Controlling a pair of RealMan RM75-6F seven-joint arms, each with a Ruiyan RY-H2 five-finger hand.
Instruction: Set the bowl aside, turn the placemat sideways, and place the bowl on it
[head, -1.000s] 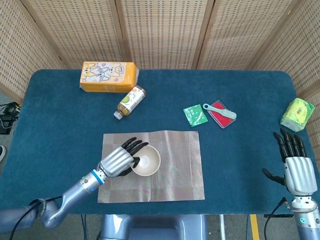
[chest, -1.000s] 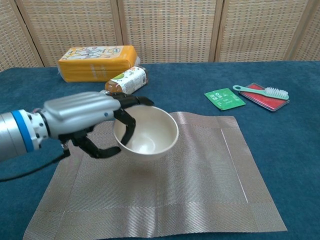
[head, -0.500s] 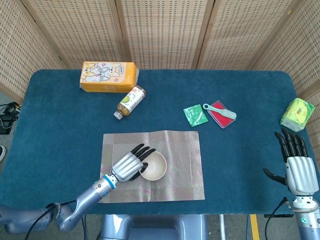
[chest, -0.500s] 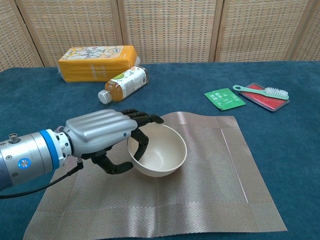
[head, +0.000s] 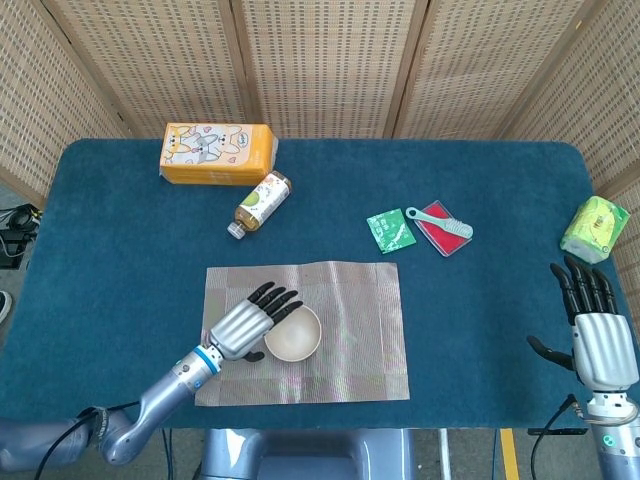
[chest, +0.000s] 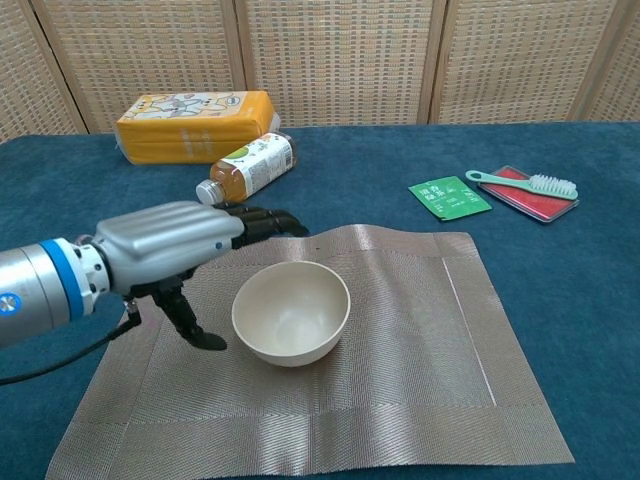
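hidden: our right hand (head: 600, 335) shows only in the head view, its arm cut off at the bottom corner. Our left forearm runs off the lower left edge in both views.
hard to tell: from the head view the left fingers (head: 272, 299) overlap the bowl rim, so contact is unclear there; the chest view shows a gap.
left hand (chest: 170, 245): fingers spread and stretched out above the placemat, thumb hanging down just left of the bowl, holding nothing.
right hand: fingers straight and apart, thumb out to the side, nothing in it, over the table's right edge.
bowl (chest: 291, 312): upright, sitting on the placemat left of its centre, just beside our left hand.
placemat (chest: 420, 330): flat on the table (head: 120, 250), long side running left to right.
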